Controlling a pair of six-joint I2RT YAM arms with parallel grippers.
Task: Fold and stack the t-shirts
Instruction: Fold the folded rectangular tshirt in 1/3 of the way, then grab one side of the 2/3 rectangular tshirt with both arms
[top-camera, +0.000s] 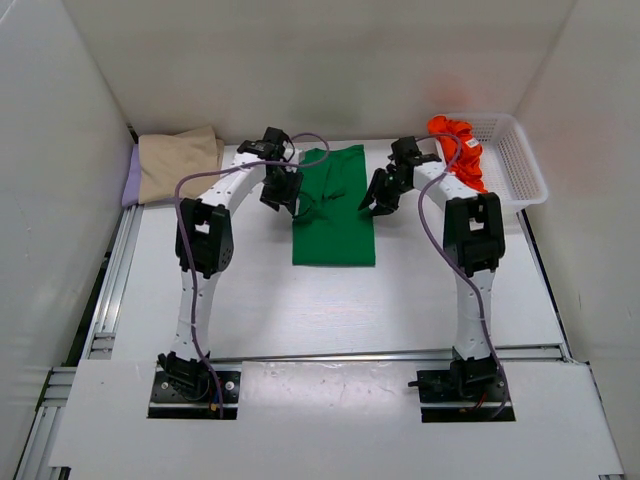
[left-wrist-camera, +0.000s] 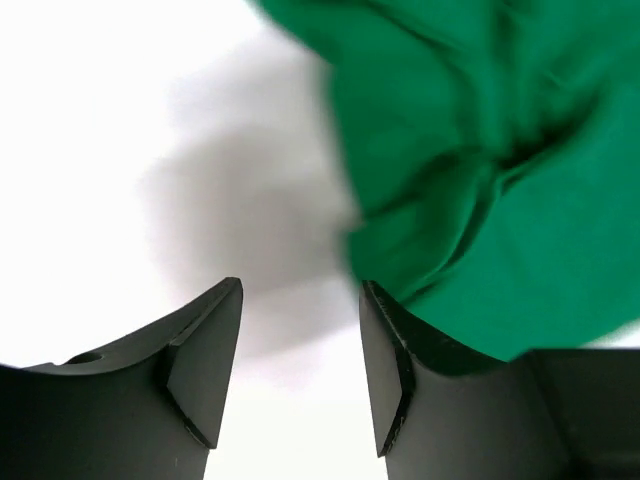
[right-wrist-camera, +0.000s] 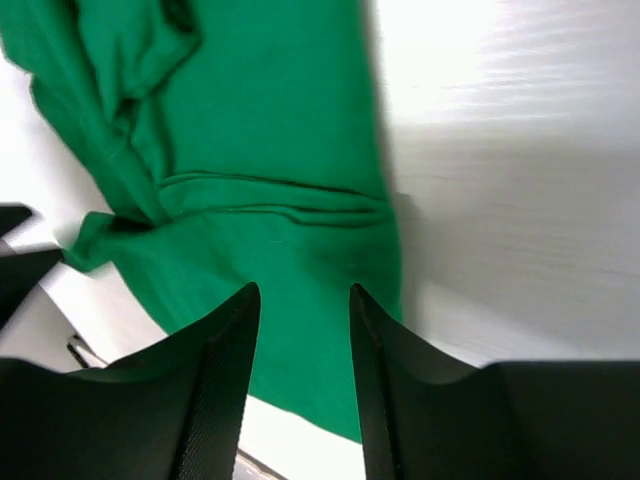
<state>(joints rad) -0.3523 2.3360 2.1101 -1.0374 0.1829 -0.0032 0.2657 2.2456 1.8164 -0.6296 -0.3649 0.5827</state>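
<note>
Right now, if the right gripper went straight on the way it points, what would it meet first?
Most likely the green t-shirt. The right gripper is open, and the cloth fills the view straight ahead of it. How far off the cloth lies is unclear.

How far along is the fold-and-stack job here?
Done: the beige t-shirt lies folded on the purple t-shirt at the far left corner. In hand: the green t-shirt lies mid-table as a long strip, rumpled at its far end, with the left gripper and right gripper open beside it, holding nothing. To do: finishing green, then the orange t-shirt draped on the basket.
</note>
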